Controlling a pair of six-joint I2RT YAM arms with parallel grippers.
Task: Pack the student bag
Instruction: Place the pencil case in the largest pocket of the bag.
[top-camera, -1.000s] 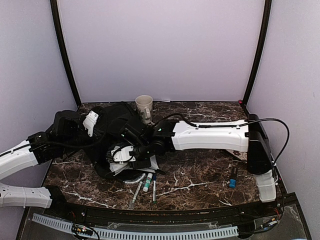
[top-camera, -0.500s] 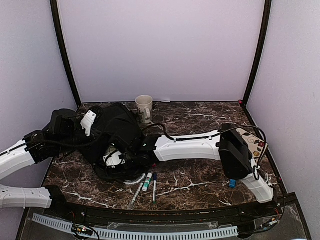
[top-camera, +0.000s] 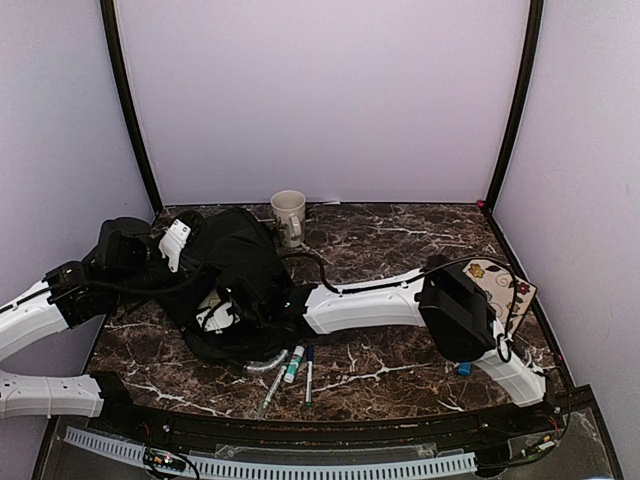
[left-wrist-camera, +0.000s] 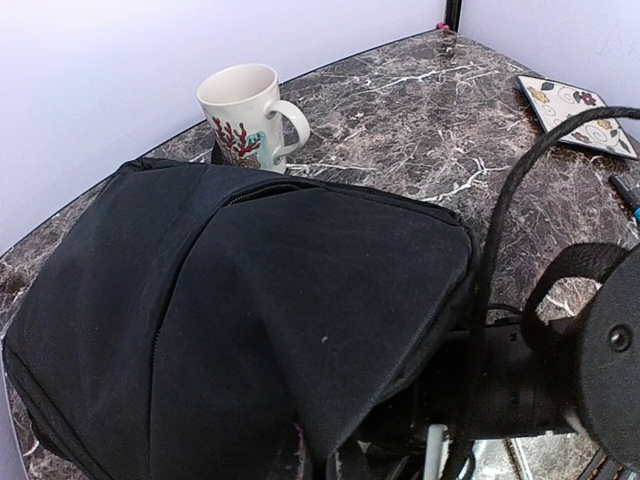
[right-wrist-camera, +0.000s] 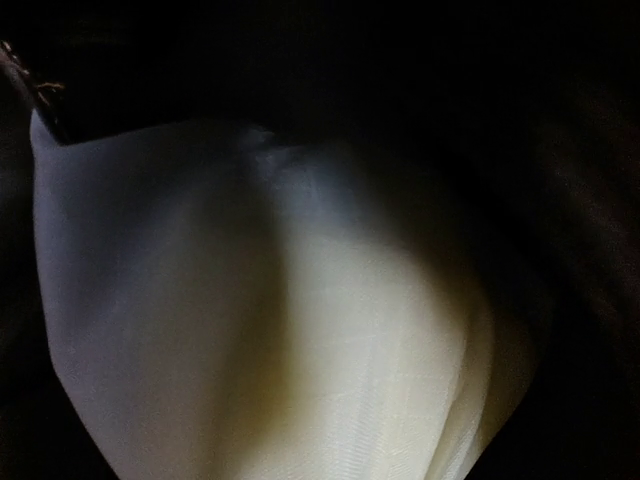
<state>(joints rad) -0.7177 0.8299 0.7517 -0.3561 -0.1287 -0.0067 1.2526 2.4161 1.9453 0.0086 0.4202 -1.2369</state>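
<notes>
On the left of the tabletop (top-camera: 400, 235), the student bag (top-camera: 245, 262) lies beside a mug (top-camera: 288, 214). Left hand (top-camera: 176, 244) is closed tight, pinching the bag's edge. Right hand (top-camera: 213, 314) is sunk inside the bag. The overhead view hides its fingers and its wrist view shows only pale cloth (right-wrist-camera: 270, 330), so its opening cannot be told.

Right claw lies hidden inside the student bag (top-camera: 240, 262).

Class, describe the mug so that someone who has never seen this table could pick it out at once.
Start at the dark marbled table and go to its back edge. There, just behind the black student bag, stands the mug. It is the only cream, upright thing, with a handle and a red coral pattern.
</notes>
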